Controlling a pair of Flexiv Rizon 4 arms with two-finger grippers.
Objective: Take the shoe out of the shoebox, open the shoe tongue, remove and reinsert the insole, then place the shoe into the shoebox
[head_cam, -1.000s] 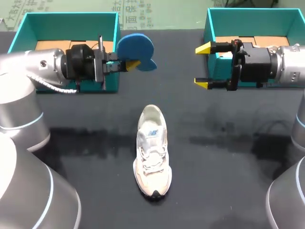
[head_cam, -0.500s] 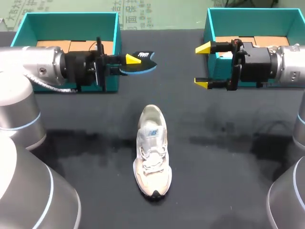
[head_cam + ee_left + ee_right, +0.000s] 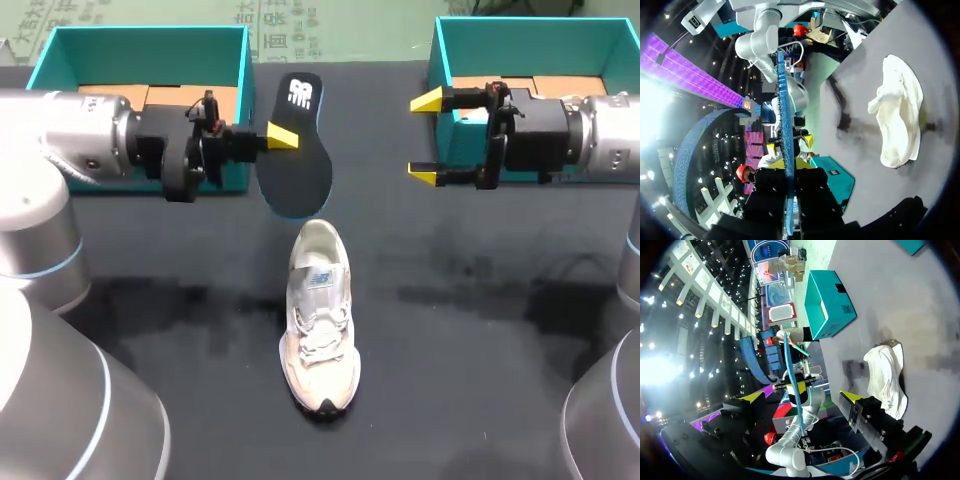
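Left arm comes in from the left, level with the far half of the table (image 3: 480,380). Left gripper (image 3: 280,138) closed on the insole (image 3: 295,150), pinching it at one long edge about mid-length. One yellow tip shows on the upper face; the other finger is hidden beneath. Insole held off the table, dark face up, with a white mark at its far end. Its long axis runs far to near. Its near end sits just beyond the heel of the shoe (image 3: 320,315) and slightly left of it; whether the two touch, cannot tell from above.

Left wrist view: insole seen edge-on as a thin blue strip running straight out between the yellow tips. Shoe lies on the table off to one side of the gripper, apart from it.

Shoe is white, upright on its sole, mid-table, heel far and toe near, laces loose. Nothing touches it.

Right arm comes in from the right. Right gripper (image 3: 425,138) spread wide, nothing between the fingers, hanging in front of the right teal box (image 3: 530,30). Right wrist view: shoe lies beside and ahead of one finger, not between the two.

Left teal box (image 3: 140,38) at the far left, behind the left arm's wrist.
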